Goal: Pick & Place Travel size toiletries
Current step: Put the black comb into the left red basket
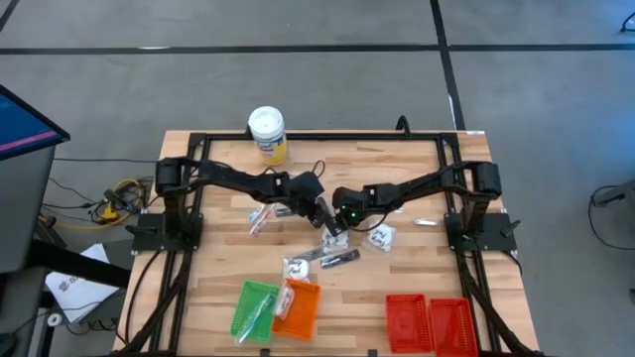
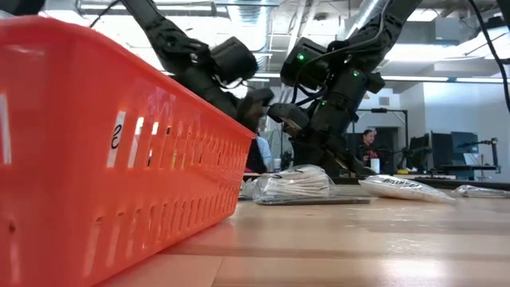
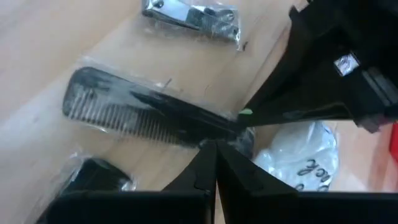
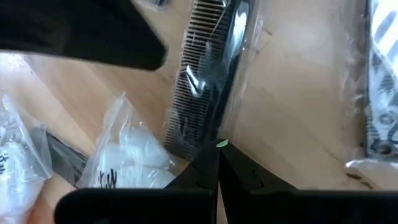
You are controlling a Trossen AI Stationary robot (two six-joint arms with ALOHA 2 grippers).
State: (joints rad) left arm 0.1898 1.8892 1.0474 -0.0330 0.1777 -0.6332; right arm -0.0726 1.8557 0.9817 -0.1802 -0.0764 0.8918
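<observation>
high view: two closed grippers, left gripper (image 1: 322, 213) and right gripper (image 1: 340, 226), four trays (image 1: 298, 307).

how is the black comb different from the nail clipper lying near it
The black comb is long, matte black and toothed along one edge; the nail clipper is shorter and shiny silver. The comb lies right at the shut tips of the left gripper and right gripper, while the clipper lies apart from both. Both are sealed in clear wrappers and lie flat on the wooden table.
</observation>
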